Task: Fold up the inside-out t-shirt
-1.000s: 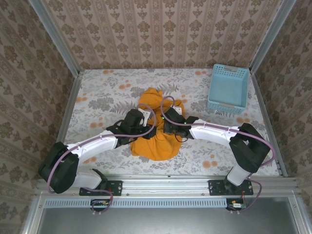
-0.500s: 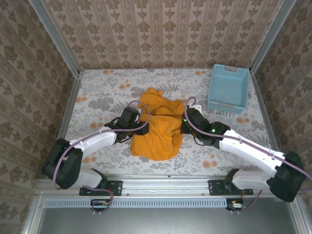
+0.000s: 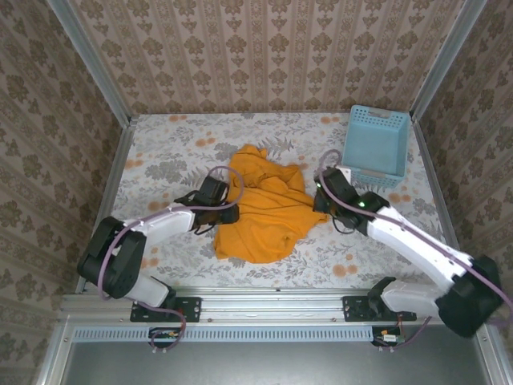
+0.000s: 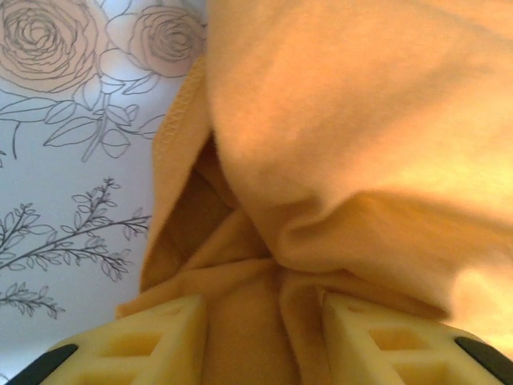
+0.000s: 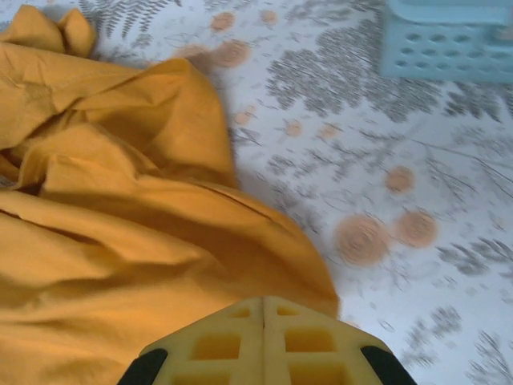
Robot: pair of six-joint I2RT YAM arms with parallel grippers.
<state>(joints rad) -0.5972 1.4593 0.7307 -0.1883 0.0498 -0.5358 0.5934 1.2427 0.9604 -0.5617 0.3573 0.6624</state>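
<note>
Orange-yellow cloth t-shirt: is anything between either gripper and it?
Nothing visible. The left gripper has the orange-yellow cloth t-shirt between its parted fingers; the right gripper is shut on its right edge. The light blue plastic lattice basket stands apart, far right.

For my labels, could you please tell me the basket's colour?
Light blue; the basket shows best in the top external view.

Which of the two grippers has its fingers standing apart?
The left gripper: its fingers stand apart with t-shirt cloth between them, while on the right gripper they are pressed together.
</note>
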